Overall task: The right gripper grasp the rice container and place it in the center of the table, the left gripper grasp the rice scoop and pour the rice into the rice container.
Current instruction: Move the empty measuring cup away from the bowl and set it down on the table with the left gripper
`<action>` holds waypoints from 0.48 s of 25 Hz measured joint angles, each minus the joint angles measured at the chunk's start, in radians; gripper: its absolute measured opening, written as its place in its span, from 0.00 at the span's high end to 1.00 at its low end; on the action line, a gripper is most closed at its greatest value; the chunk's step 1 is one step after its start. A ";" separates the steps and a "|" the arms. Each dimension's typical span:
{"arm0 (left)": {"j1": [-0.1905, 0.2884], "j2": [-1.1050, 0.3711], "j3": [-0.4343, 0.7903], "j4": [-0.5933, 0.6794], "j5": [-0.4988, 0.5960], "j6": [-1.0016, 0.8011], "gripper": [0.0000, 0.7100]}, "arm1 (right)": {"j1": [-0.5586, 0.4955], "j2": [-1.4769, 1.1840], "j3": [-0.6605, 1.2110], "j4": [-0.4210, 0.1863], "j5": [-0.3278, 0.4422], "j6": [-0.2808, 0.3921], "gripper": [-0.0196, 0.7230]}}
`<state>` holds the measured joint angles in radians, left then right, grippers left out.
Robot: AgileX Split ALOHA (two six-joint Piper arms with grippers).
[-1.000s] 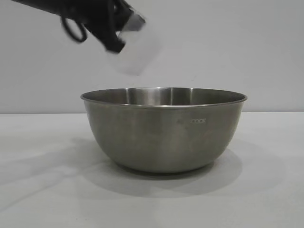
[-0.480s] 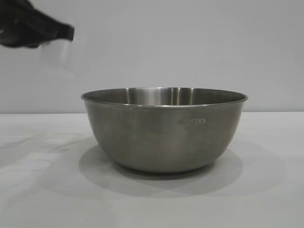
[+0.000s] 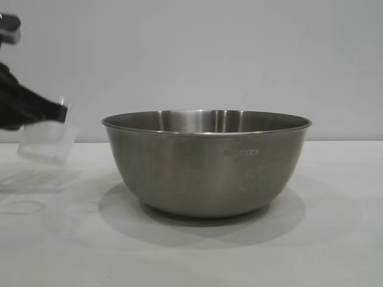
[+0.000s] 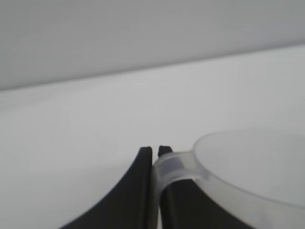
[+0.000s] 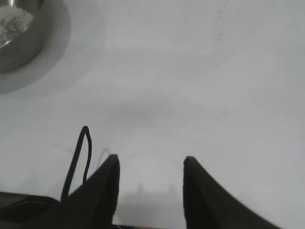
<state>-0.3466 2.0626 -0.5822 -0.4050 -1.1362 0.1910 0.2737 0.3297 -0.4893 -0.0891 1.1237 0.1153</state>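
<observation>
On rice container (image 3: 206, 164) faint "COOK"; left gripper (image 4: 156, 151) jaws clamped on rice scoop (image 3: 46, 139), right gripper (image 5: 150, 164) jaws apart.

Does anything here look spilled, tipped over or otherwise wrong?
Nothing stands out. The rice container sits upright on the table, with rice inside it and none visible on the tabletop. The left hand holds the rice scoop by its handle, just above the table beside the bowl.

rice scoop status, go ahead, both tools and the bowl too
Left tool shut on rice scoop handle, low beside the rice container. Right tool open, empty over the table. Rice in container. Nothing in the way.
</observation>
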 joint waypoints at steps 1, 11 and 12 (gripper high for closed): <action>0.000 0.019 0.000 0.002 0.000 -0.005 1.00 | 0.000 0.000 0.000 0.000 0.000 0.000 0.56; 0.000 0.050 0.066 0.031 -0.001 -0.098 0.67 | 0.000 0.000 0.000 0.000 0.000 0.000 0.56; 0.000 0.050 0.084 0.031 -0.001 -0.112 0.67 | 0.000 0.000 0.000 0.000 0.000 0.000 0.56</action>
<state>-0.3466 2.1129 -0.4987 -0.3735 -1.1377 0.0788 0.2737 0.3297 -0.4893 -0.0891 1.1237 0.1153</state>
